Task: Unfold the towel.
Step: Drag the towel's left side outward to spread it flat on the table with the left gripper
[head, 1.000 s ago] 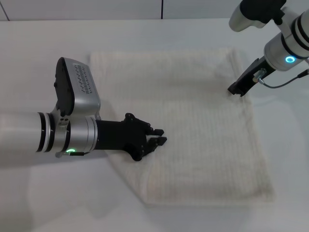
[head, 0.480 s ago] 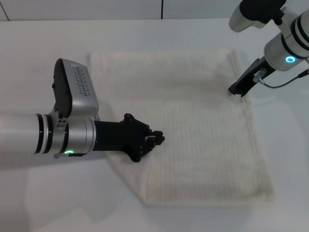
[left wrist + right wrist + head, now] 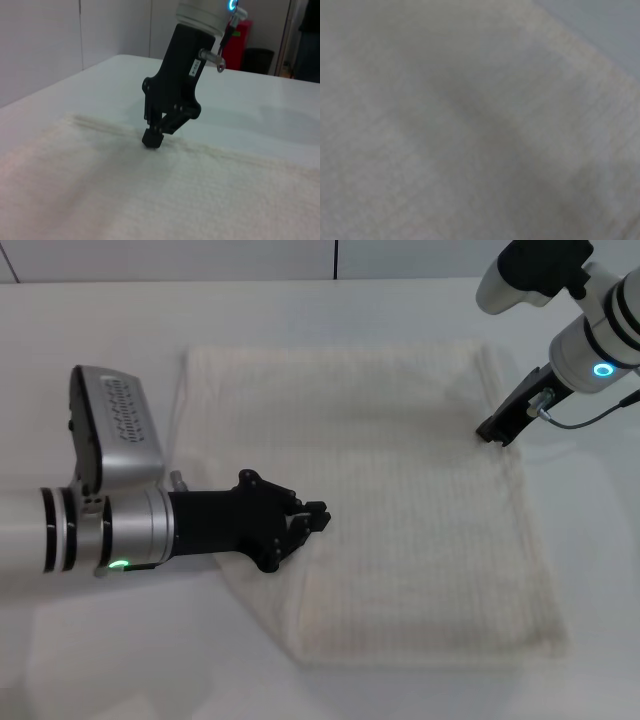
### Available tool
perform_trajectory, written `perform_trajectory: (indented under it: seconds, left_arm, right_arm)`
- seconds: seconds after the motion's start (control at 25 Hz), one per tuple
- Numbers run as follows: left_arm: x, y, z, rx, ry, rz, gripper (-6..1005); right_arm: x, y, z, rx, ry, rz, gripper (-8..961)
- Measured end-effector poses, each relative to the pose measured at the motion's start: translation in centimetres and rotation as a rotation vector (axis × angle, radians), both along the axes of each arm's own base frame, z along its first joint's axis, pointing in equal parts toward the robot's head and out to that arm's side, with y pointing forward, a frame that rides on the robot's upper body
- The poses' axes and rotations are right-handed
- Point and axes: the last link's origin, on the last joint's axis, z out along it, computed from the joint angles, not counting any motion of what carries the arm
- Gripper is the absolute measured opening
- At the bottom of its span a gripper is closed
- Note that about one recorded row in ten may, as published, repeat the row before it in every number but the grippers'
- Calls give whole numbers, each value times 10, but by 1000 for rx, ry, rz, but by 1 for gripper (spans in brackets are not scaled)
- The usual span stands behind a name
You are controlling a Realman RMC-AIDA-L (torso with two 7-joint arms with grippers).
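You have the towel lying flat on the white table, filling the centre of the head view from upper left of centre down to the lower right. Its near left corner looks slightly rumpled where the left gripper sits.

Your left gripper comes in from the left edge of the frame, lying low and pointing right, with its fingertips over the towel's left edge, at centre left. The fingers look pressed close together, but you cannot tell whether cloth is pinched between them.

Your right gripper reaches down from the upper right corner, its tip touching the towel near the right edge, in the upper right of the cloth. In the left wrist view its tip is pressed together on the cloth, beside a raised fold line. The right wrist view shows towel up close, with some table at the upper right.
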Motion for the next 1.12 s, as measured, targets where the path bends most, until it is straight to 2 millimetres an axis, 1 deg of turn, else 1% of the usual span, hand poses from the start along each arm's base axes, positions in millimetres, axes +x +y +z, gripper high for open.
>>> perform_trajectory:
  seconds: [0.16,0.24,0.32,0.52,0.6,0.64,0.8,1.0,1.12]
  left_arm:
    - [-3,-6,3,1,-15,0,62]
    - [-3,-6,3,1,-15,0,62]
    - [-5,-12,6,0,-31,2,62]
    - [-7,-17,13,1,-55,-1,63]
    - [-7,-20,19,4,-83,-1,63]
    - [-7,-20,19,4,-83,-1,63]
    - [-11,-27,35,24,-143,-6,64]
    - [-16,-33,50,50,-198,-12,64]
    - [-20,-36,54,58,-205,-3,65]
  right_arm:
    - [2,-1,-2,-5,-4,-7,-2]
    - [2,-1,-2,-5,-4,-7,-2]
    - [3,-1,-2,-4,-4,-6,-2]
    - [4,-1,-2,2,-5,-5,-3]
    - [4,-1,-2,2,-5,-6,-3]
    - [4,-1,-2,2,-5,-6,-3]
    - [4,-1,-2,3,-5,-6,-3]
    - [3,-1,-1,4,-5,-4,-3]
    - [3,0,-1,4,-5,-3,-3]
